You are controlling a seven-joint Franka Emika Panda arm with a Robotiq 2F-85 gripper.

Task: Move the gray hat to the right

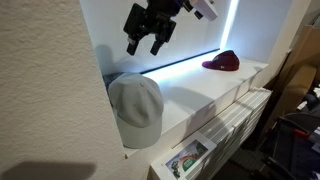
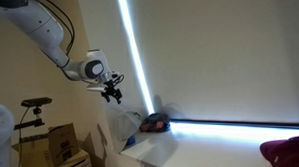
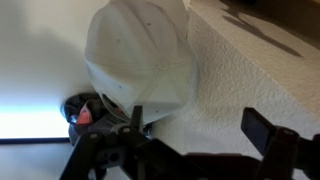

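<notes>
- We judge the gray hat [image 1: 135, 105] to be light and soft. Its fabric dome will likely dent under pressure and fold instead of pushing back.
- It should not be fragile or slippery, since cloth gives the pads good friction. A shallow pinch might still lift only a fold and leave the rest sagging.
- We would take hold across the rounded crown, or at the stiffer brim if it can be reached. From these views we can tell that the brim lies over the front edge of the ledge.
- The hat rests at the end of the white ledge [image 1: 205, 95], touching the rough wall [image 1: 50, 80]. It is well apart from the dark red cap [image 1: 222, 62] at the far end.
- The gripper [image 1: 143, 48] hovers above the hat without touching it, with its jaws spread open and empty.
- In the wrist view the hat [image 3: 140, 55] fills the space ahead of the two parted fingers [image 3: 270, 140].
- In an exterior view the arm [image 2: 41, 35] reaches in from high up, wrist bent down toward the ledge.
</notes>
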